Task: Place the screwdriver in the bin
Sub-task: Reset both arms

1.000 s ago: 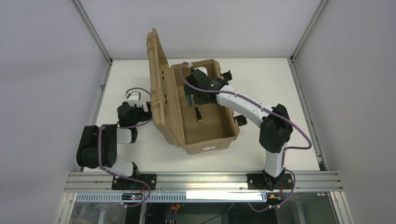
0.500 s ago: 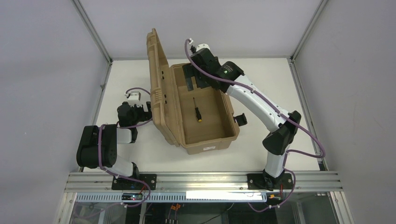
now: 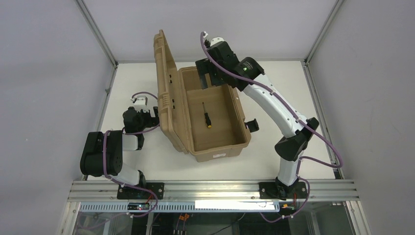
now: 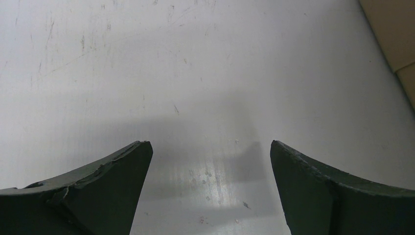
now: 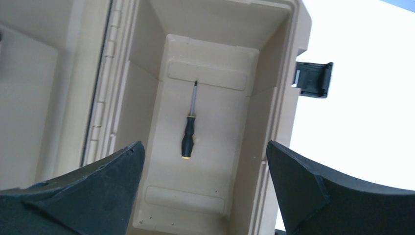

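The screwdriver [image 3: 206,115], black-handled with a yellow end, lies loose on the floor of the open tan bin [image 3: 220,149], along its length. In the right wrist view the screwdriver [image 5: 188,133] shows inside the bin [image 5: 288,73], well below my jaws. My right gripper [image 3: 207,77] hangs open and empty above the bin's far end. The open fingers frame the bin's inside around the right gripper [image 5: 203,144]. My left gripper [image 3: 146,116] rests left of the raised lid [image 3: 164,83]. The left gripper [image 4: 210,142] is open over bare table, holding nothing.
The ribbed lid stands upright on the bin's left side, between the two arms. Black latches [image 3: 252,125] stick out from the bin's right wall, one latch [image 5: 313,78] seen from the right wrist. White table [image 3: 274,98] surrounds the bin; grey walls enclose the cell.
My right arm has lifted up and back out of the bin toward its far end, jaws still open. The screwdriver stays on the bin floor. The left arm has not moved.
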`<control>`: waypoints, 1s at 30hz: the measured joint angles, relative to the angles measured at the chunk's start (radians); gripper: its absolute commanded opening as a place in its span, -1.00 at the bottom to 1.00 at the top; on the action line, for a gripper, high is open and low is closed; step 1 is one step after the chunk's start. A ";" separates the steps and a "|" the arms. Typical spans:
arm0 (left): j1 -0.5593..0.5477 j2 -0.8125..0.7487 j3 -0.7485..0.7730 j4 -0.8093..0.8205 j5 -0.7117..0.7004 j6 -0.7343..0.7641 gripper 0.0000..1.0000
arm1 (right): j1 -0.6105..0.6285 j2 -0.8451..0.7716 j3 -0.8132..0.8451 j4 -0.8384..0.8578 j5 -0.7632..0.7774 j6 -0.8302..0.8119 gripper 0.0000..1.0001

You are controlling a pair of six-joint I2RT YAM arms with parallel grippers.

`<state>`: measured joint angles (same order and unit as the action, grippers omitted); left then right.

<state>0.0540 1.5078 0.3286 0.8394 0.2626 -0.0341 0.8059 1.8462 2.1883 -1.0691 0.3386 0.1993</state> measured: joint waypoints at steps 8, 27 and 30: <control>0.000 0.000 0.000 0.000 0.000 0.000 0.98 | -0.157 -0.021 -0.067 0.003 -0.065 -0.023 0.95; 0.000 0.000 0.000 0.000 0.000 0.000 0.98 | -0.639 -0.137 -0.192 0.011 -0.247 -0.113 0.98; 0.000 0.000 0.000 0.000 0.000 0.000 0.98 | -0.686 -0.137 -0.192 0.010 -0.273 -0.121 0.98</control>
<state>0.0540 1.5078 0.3286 0.8394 0.2626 -0.0345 0.1204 1.7088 1.9965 -1.0595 0.0658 0.0780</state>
